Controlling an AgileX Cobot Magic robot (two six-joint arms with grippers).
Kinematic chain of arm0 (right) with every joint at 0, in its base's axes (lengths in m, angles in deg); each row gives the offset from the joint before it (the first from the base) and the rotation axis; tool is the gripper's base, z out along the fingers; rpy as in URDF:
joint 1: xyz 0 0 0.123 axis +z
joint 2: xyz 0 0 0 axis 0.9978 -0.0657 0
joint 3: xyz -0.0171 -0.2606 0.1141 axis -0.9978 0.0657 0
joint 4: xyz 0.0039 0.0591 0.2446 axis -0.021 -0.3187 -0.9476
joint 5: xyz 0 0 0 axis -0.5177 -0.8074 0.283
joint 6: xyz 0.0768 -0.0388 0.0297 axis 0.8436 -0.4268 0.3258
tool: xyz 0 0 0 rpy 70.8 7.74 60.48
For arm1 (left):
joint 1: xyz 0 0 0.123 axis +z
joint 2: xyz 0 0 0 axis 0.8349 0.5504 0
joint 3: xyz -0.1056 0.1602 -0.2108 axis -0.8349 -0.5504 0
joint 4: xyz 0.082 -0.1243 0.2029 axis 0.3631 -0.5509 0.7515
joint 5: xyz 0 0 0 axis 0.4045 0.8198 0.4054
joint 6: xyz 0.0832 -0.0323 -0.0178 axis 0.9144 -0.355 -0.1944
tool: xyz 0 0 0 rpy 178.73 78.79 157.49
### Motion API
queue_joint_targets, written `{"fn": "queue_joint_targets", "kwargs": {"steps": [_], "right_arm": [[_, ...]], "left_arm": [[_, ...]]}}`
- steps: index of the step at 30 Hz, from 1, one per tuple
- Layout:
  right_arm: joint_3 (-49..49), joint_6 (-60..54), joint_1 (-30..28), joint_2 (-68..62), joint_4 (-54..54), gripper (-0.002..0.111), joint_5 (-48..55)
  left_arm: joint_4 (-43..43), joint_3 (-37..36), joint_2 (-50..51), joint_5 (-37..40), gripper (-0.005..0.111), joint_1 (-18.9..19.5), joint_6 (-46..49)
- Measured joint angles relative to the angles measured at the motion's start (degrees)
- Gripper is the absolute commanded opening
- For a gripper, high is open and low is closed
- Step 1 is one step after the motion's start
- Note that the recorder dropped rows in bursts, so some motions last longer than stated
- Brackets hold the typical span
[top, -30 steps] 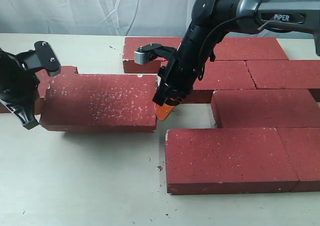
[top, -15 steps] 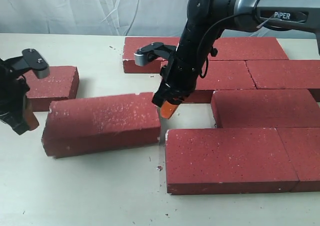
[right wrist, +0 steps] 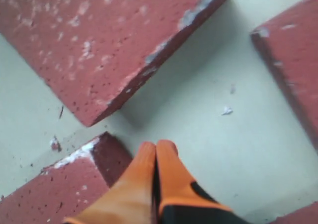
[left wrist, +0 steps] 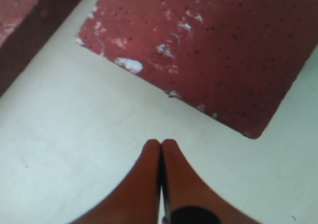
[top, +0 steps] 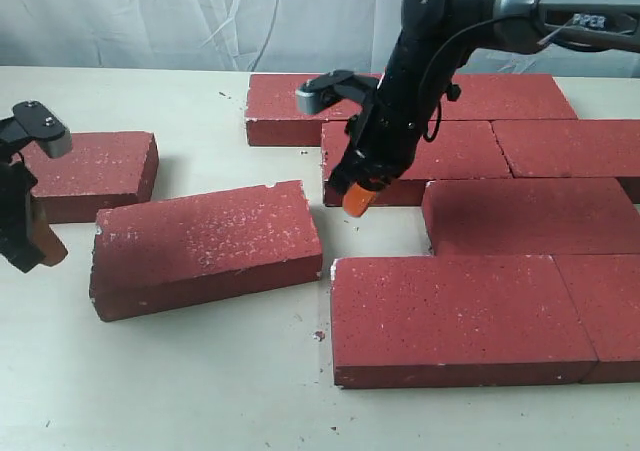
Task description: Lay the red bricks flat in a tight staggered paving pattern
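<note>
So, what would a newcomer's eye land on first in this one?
The skewed brick left of centre stands out: it lies at an angle, apart from the neatly paved bricks on the right. Near its right end hangs the right gripper, its orange fingers pressed together and holding nothing.
</note>
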Motion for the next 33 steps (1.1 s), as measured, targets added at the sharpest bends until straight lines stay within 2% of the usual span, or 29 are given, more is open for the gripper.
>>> {"fn": "queue_joint_targets", "kwargs": {"steps": [4,12,20,33], "right_arm": [[0.39,-5.16,-3.4,0.61,-6.71,-0.001,0.66],[2.99,-10.9,-3.55,-1.54,-8.19,-0.001,-0.03],[2.99,-8.35,-4.83,-3.08,-1.14,-0.001,-9.71],[3.05,-3.32,-11.27,-1.83,0.76,-0.001,-6.83]], "left_arm": [[-1.22,-1.83,0.0,-0.32,0.0,0.11,1.13],[-3.79,-5.86,0.0,-5.88,0.0,0.2,1.37],[-8.92,-6.09,0.0,-6.97,0.0,0.2,7.09],[-9.5,-6.09,4.56,-7.93,0.0,0.2,8.31]]}}
